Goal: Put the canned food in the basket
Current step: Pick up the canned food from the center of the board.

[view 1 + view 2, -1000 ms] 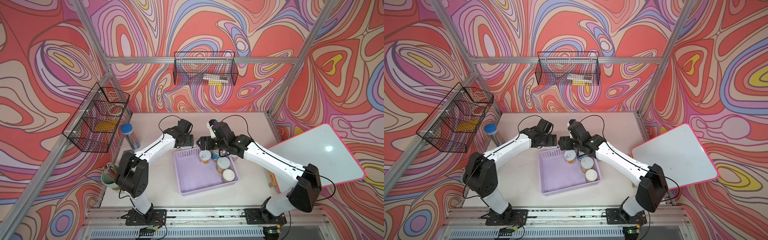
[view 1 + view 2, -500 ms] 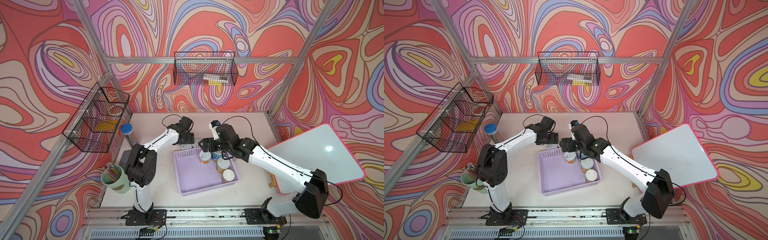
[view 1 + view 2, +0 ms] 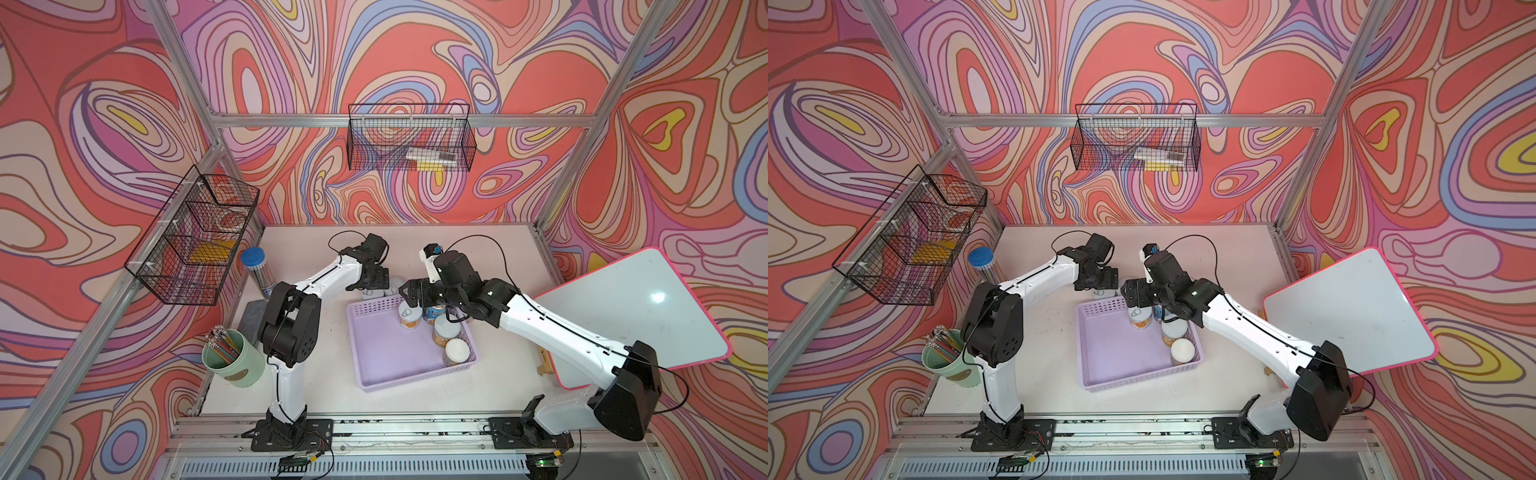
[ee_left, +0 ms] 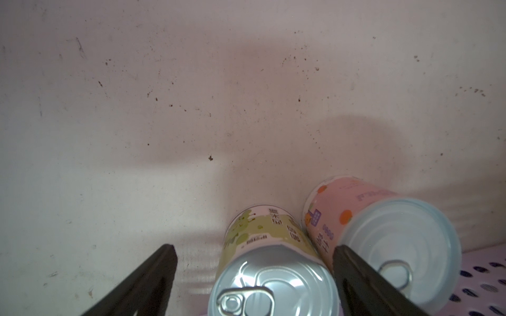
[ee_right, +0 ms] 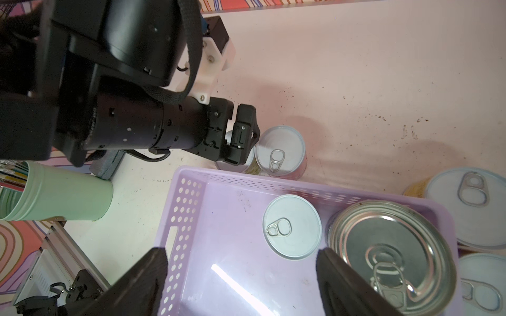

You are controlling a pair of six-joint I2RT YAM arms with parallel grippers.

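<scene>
The left claw (image 4: 253,249) stood wide astride a green-labelled can (image 4: 271,273) on the worktop (image 4: 137,109), beside a pink can (image 4: 383,240) just outside the lilac basket (image 3: 386,353). The right claw (image 5: 241,251) hung wide above the basket, where apparently four cans (image 3: 446,330) stood clustered.

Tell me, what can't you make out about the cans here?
- Top views: the left gripper covers most of the two cans behind the basket.
- Top views: the right arm hides most of the blue-labelled can.
- Right wrist view: the picture edge cuts off a yellow-labelled can.
</scene>
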